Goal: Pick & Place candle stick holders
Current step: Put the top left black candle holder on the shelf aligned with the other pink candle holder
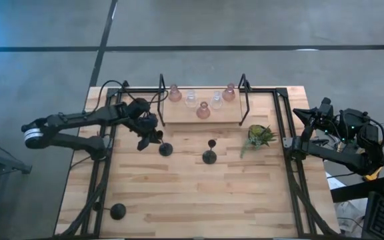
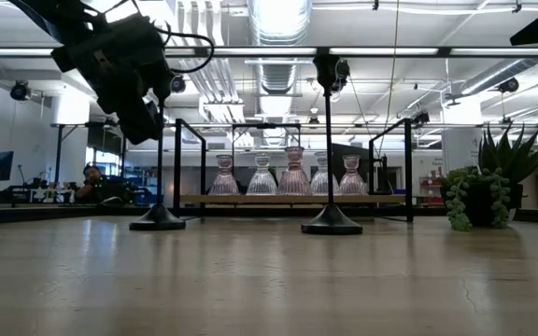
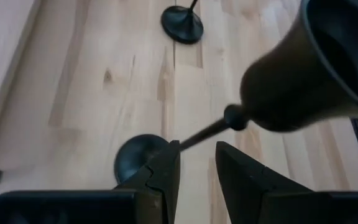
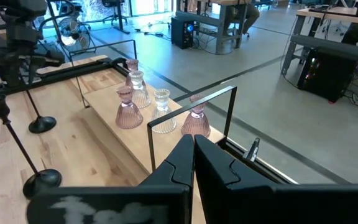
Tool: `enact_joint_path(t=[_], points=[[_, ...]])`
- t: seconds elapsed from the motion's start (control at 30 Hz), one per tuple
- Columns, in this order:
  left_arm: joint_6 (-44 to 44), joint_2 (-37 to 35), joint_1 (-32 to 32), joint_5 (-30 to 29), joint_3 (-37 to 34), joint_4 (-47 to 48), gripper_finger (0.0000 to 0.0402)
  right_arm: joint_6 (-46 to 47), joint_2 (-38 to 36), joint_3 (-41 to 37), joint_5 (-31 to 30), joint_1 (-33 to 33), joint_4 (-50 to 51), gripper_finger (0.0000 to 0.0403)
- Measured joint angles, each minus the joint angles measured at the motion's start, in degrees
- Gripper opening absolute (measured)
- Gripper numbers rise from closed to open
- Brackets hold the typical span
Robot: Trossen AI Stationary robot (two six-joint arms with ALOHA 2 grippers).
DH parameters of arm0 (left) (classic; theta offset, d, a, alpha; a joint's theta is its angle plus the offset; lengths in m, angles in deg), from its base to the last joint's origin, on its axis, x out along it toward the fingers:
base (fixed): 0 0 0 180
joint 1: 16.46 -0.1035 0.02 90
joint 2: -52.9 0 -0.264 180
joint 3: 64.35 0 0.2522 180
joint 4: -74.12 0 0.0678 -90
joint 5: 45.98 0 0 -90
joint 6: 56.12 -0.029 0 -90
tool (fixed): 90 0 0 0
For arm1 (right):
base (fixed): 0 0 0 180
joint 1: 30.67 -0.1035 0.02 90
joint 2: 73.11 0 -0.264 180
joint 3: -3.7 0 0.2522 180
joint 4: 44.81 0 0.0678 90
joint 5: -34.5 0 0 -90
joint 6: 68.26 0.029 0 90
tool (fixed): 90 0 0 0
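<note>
Left wrist view: left tool (image 3: 197,168) stands spread around the stem of a black candle holder (image 3: 143,158) on the desk (image 3: 73,93), not pinching; closing off-centre could topple it.

Left pincer (image 3: 197,168) sits well above the pale wooden desk (image 3: 73,93), its two dark fingers (image 3: 166,174) parted with a gap between them. A black candle stick holder (image 3: 229,118) runs right through the shot: round base (image 3: 135,155) on the wood beside one finger, thin stem slanting up past the fingertip, big dark cup looming close to the lens. Whether the fingers touch that stem is unclear. Farther off, a second black holder's base (image 3: 182,25) rests on the desk
</note>
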Motion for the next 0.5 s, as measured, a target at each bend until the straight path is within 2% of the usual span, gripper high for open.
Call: enact_joint_path(t=[0.37, 0.5], points=[[-0.2, 0.1, 0.1, -0.2, 0.0, -4.3, 0.0105, 0.0, 0.0, 0.0, 0.0, 0.0, 0.0, 0.0008], [-0.1, 0.1, 0.1, -0.2, 0.0, -5.0, 0.0086, 0.0, 0.0, 0.0, 0.0, 0.0, 0.0, 0.0008]])
